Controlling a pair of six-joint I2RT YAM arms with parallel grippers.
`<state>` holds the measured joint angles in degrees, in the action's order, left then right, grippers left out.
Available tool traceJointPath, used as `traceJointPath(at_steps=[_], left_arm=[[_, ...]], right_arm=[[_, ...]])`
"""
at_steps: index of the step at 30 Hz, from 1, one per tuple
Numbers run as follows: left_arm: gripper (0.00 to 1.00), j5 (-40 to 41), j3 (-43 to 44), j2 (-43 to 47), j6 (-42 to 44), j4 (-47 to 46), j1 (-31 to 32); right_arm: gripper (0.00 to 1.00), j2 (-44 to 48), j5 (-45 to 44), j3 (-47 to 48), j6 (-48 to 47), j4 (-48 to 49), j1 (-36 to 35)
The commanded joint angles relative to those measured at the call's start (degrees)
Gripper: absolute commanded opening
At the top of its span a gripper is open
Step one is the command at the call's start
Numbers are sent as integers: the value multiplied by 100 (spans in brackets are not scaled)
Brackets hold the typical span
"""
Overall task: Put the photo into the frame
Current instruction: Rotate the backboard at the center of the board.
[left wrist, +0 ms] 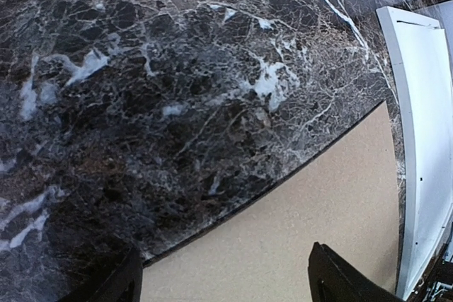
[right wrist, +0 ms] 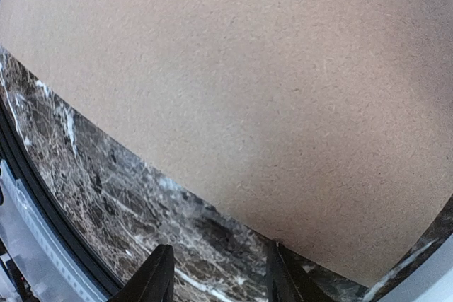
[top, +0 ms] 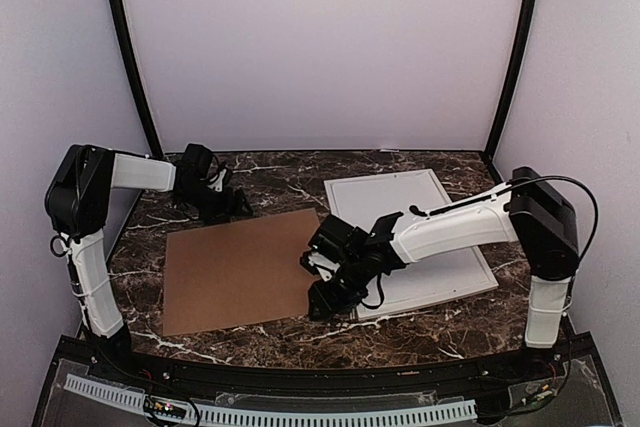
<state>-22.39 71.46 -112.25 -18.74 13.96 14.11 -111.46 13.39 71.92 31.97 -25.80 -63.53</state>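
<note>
Right gripper (right wrist: pixel 219 263) hangs low by the near right corner of the brown cardboard sheet (top: pixel 235 267). Its two fingers are half spread, only the marble table (top: pixel 300 172) shows between them, and the edge of the sheet lies just ahead of the fingertips. Left gripper (left wrist: pixel 223 277) is at the far edge of the same sheet, near the middle of that edge, with the fingers spread wide and nothing between them. The white frame (top: pixel 390 195) lies flat on the table just beside the right edge of the cardboard sheet, and the right arm reaches across it toward the sheet.
</note>
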Motion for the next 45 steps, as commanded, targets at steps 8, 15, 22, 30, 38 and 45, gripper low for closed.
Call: traceJointPath(at_steps=[8, 15, 22, 30, 38, 45], left_arm=[[74, 355, -1095, 702, -431, 444, 13], [72, 472, -1689, 1347, -704, 312, 4], [73, 696, -1810, 1706, -726, 384, 0], [83, 738, -1591, 1678, -619, 416, -70], [87, 726, -1487, 1626, -511, 423, -84], [87, 720, -1664, 1696, -494, 406, -84]], right_arm=[[47, -1211, -365, 1526, -315, -35, 830], [47, -1505, -402, 2418, -608, -518, 1052], [48, -311, -205, 1393, -689, -466, 876], [48, 336, -106, 39, -320, -351, 160], [47, 421, -123, -661, 56, 17, -184], [47, 21, -453, -372, 134, -29, -94]])
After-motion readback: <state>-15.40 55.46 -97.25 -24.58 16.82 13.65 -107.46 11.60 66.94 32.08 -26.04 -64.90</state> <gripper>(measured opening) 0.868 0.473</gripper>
